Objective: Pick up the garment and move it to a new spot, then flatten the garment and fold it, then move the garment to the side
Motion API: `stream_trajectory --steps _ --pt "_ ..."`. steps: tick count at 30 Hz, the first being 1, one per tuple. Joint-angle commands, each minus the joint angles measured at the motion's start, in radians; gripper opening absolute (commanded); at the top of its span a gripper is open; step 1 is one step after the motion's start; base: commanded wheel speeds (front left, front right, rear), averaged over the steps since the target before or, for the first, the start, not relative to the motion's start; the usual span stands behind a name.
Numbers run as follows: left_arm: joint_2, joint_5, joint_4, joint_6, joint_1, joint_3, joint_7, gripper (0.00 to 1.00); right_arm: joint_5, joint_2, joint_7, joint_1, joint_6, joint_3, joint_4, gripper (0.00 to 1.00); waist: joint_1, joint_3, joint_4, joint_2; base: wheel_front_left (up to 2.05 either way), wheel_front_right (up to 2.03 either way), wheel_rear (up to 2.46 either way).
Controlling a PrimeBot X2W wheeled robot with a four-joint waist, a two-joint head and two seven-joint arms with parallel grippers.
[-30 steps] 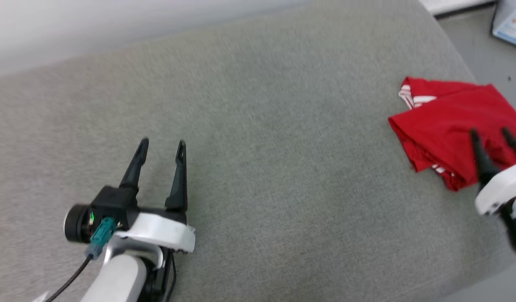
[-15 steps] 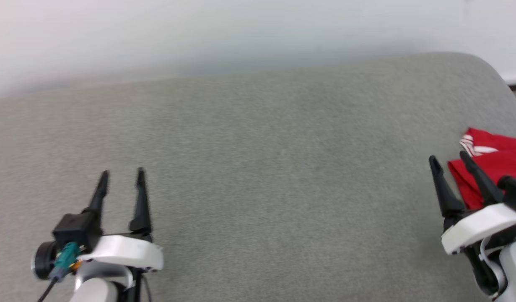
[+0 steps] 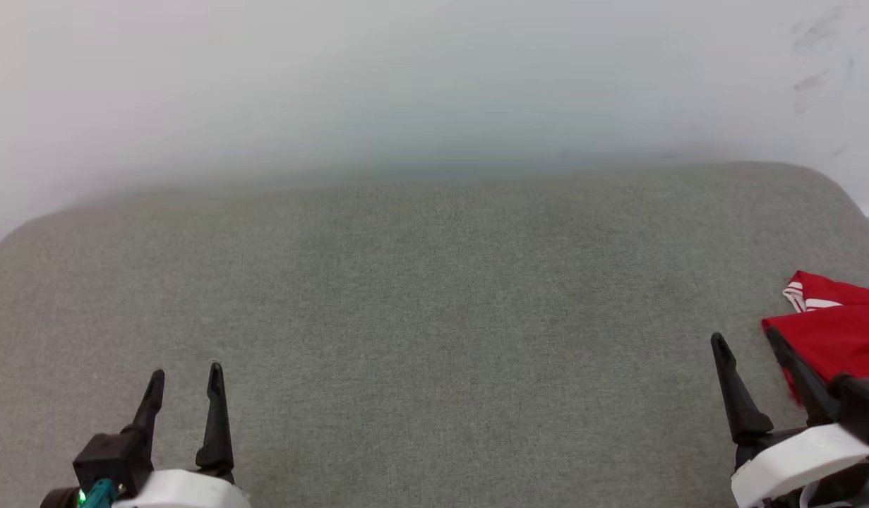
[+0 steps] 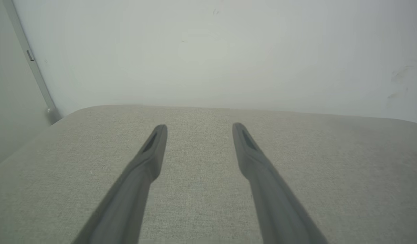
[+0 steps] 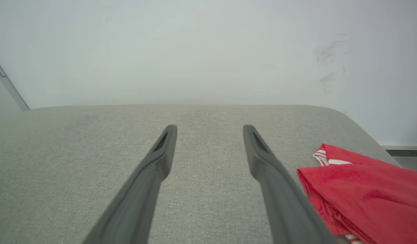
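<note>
Looking down on a grey fabric-covered counter (image 3: 434, 282) backed by a pale wall (image 3: 406, 85). Finds the garment (image 3: 836, 339), red with a strip of red-and-white striped trim showing, folded into a compact bundle at the counter's right end, close to its rounded far corner. Shows the left gripper (image 3: 186, 374) above the counter's near left part, fingers spread wide apart, empty, only bare fabric between them. Shows the right gripper (image 3: 745, 337) above the counter's near right part, fingers likewise wide apart and gripping nothing, the outer one just beside the bundle's edge; contact there impossible to tell.
</note>
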Motion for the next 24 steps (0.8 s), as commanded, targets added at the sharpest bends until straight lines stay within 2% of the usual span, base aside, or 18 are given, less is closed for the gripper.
stream_trajectory --steps 1,8,24 --pt "-0.002 -0.006 0.003 -0.003 0.014 -0.002 -0.005 1.00 -0.005 0.013 0.011 0.020 -0.001 -0.007 -0.026 1.00 0.0002 -0.010 -0.009 -0.0001 0.00 0.00 0.00" --pt "-0.008 -0.002 0.015 -0.016 0.045 -0.003 -0.005 1.00 -0.028 0.028 0.062 0.054 -0.001 -0.013 -0.107 1.00 0.0002 -0.021 -0.013 -0.0001 0.00 0.00 0.00" --pt "-0.012 0.001 0.032 -0.020 0.024 -0.006 -0.005 1.00 -0.022 0.029 0.066 0.065 -0.001 -0.005 -0.128 1.00 0.0002 -0.023 -0.010 -0.0001 0.00 0.00 0.00"
